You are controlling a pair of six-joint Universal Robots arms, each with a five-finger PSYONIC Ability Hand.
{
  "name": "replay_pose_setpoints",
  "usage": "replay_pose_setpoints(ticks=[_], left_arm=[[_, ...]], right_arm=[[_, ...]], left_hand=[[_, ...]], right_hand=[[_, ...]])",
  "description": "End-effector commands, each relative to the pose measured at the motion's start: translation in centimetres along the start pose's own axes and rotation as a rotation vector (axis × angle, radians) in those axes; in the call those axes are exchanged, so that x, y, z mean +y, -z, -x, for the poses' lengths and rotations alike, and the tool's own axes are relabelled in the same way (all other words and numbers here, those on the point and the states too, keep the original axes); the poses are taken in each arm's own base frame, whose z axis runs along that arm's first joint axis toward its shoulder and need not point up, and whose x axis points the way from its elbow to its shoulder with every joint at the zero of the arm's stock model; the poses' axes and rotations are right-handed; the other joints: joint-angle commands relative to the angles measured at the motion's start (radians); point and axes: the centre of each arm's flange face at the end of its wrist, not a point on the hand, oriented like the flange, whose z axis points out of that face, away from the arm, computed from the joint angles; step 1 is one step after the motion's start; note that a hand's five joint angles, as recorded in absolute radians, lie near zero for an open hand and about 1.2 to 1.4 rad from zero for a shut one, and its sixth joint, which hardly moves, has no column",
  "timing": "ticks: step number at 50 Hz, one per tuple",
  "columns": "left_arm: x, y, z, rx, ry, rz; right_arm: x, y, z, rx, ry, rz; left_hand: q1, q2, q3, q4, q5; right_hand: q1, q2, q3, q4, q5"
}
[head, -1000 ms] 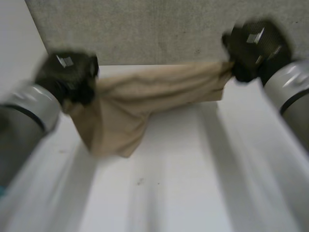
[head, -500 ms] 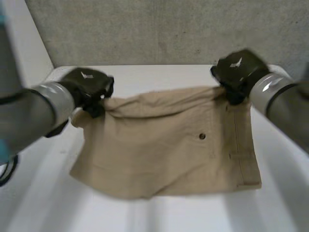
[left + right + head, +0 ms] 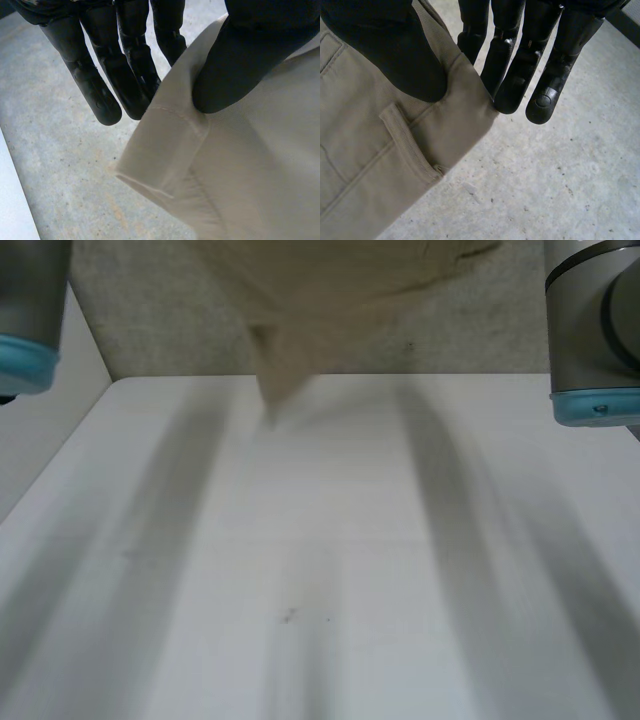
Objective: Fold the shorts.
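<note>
Aloft, shorts (image 3: 330, 300) hang over tabletop (image 3: 330, 570); left robot hand (image 3: 95, 85) pinches a hem corner, right robot hand (image 3: 517, 65) pinches the waistband corner.

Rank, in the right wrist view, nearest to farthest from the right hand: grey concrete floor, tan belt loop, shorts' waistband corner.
1. Waistband corner of the tan fabric shorts: pinched in the right hand.
2. Tan belt loop: on the cloth just beyond the thumb.
3. Grey concrete floor: far below, past the fingertips.
</note>
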Motion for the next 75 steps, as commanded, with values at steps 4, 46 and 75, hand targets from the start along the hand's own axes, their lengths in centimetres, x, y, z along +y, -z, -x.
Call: replay_pose_setpoints(ticks=[4,46,75], left_arm=[[4.1,8.1,-1.8,0.114,0.002,0.27],[14.2,32.4,-7.4,0.529,-0.127,1.172],[19.2,16.0,-10.8,0.53,-0.087,0.846]], right_arm=[[3.0,5.4,2.7,-0.181,0.006,0.245],[13.1,26.7,3.6,-0.818,0.164,1.09],[13.3,27.2,4.1,-0.821,0.147,1.038]], left_hand=[[0.271,0.199,0.205,0.202,0.259],[0.271,0.199,0.205,0.202,0.259],[-0.871,-0.943,-0.936,-0.94,-0.883]], right_hand=[[0.433,0.217,0.216,0.205,0.247],[0.433,0.217,0.216,0.205,0.247],[0.433,0.217,0.216,0.205,0.247]])
